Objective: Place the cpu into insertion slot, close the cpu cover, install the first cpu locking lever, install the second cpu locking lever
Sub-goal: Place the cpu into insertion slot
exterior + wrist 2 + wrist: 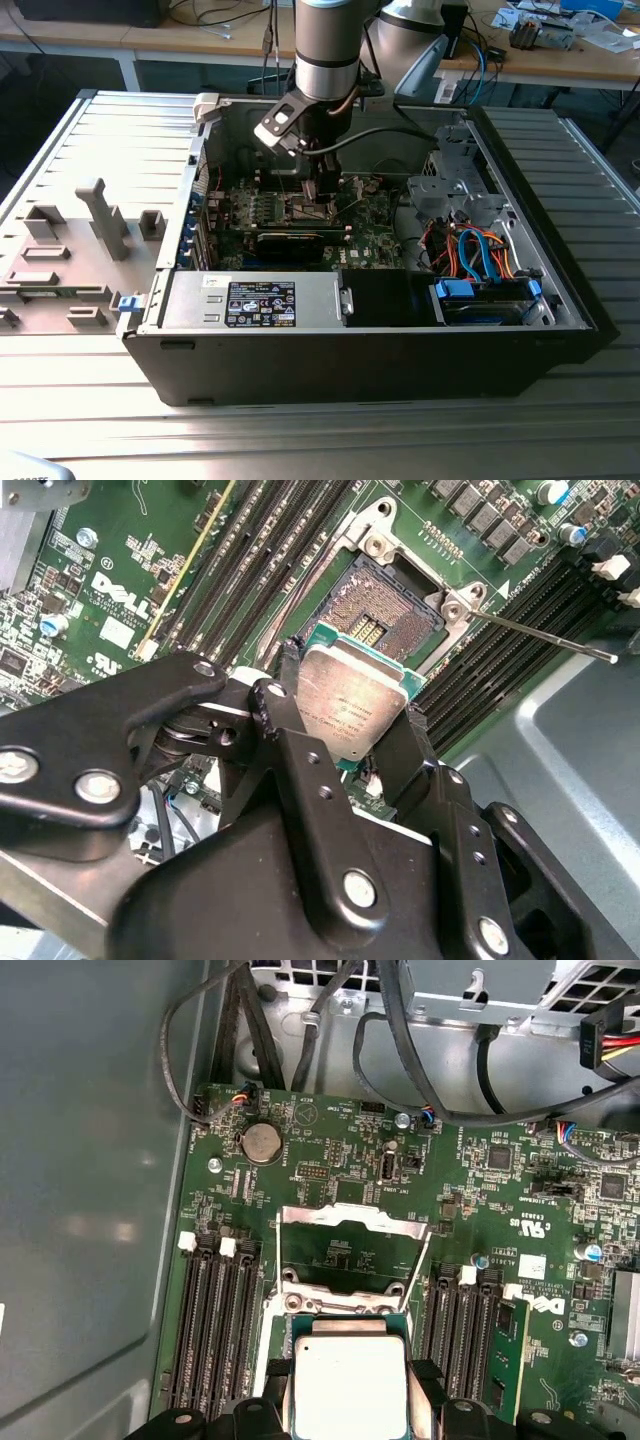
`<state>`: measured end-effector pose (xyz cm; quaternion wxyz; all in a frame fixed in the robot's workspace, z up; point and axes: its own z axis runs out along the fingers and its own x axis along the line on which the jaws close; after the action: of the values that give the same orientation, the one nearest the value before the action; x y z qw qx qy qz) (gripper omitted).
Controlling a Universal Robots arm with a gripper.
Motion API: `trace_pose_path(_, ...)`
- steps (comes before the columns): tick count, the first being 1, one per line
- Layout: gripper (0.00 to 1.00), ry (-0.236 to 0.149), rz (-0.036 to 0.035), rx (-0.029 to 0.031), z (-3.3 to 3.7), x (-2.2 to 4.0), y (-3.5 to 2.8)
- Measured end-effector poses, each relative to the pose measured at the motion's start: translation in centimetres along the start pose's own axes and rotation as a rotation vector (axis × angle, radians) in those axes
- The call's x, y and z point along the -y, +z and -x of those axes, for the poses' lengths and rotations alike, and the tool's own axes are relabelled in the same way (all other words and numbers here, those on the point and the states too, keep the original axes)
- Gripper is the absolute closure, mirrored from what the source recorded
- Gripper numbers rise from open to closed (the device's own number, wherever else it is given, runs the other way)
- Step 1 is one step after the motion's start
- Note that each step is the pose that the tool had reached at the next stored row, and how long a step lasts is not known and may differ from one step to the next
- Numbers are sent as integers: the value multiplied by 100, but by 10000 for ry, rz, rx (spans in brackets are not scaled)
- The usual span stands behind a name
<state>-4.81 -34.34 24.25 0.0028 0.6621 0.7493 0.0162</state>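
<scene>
We start wide: the ribbed metal worktop (300,440) carries an open computer case (350,370), and the arm (328,50) reaches down into it over the green circuit board (372,232). The claw (318,192) hangs low above that board, near the middle of the case.

Closer in, in the second wrist view, the claw (345,715) is pinching the cpu (350,700) by two opposite edges. There is a black finger (290,760) on either side, and the dull metal face is turned to the camera. The plate looks tilted here (camera angle or real tilt, we cannot tell). It sits just at the insertion slot (385,595), overlapping the near rim. The slot itself is bare, a dark bed with gold contacts showing.

In the first wrist view the cpu cover (345,1220) is swung open beyond the cpu (348,1385), with the board visible through its window. A thin locking lever (545,635) juts out free beside the slot.

By our reckoning this is step one: the cpu is gripped and at the slot but not yet seated. The cover and both levers are left to do.
</scene>
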Motion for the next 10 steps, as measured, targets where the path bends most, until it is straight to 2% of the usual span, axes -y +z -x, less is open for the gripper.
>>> trace_pose_path(10,46,435,7,12,-1,0,0)
